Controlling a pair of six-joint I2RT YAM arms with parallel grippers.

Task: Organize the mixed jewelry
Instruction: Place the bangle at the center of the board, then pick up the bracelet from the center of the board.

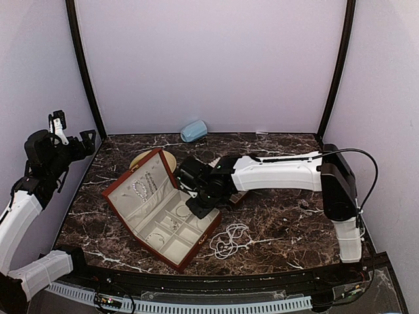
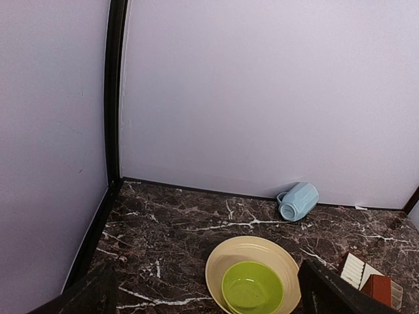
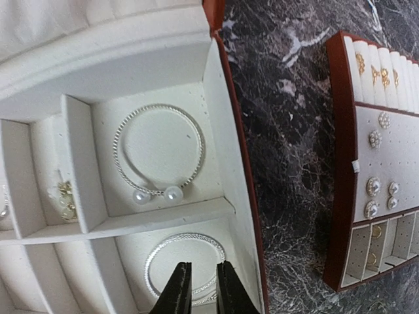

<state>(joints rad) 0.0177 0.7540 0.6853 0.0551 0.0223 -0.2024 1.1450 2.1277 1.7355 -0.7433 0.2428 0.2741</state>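
Observation:
The reddish-brown case [image 1: 141,229] lies open at the table's middle left, with bead strands [image 1: 141,188] hung in its lid. My right gripper [image 1: 200,208] hovers low over its cream compartments, jaws a narrow gap apart with nothing clamped [image 3: 203,288]. Under its tips a thin silver bangle [image 3: 187,235] lies flat in one compartment. A pearl-tipped bangle [image 3: 157,150] lies in the one beyond, and small earrings [image 3: 63,199] sit further left. A loose pearl strand [image 1: 229,239] is heaped on the table right of the case. My left gripper [image 1: 73,131] is raised at the far left, wide open and empty [image 2: 209,297].
A red insert tray [image 3: 340,163] with pearl earrings [image 3: 373,188] and gold rings [image 3: 376,72] lies on the marble right of the case. A pale blue cup [image 1: 194,131] lies by the back wall. Behind the case's lid is a cream plate [image 2: 242,252] holding a green bowl [image 2: 252,288].

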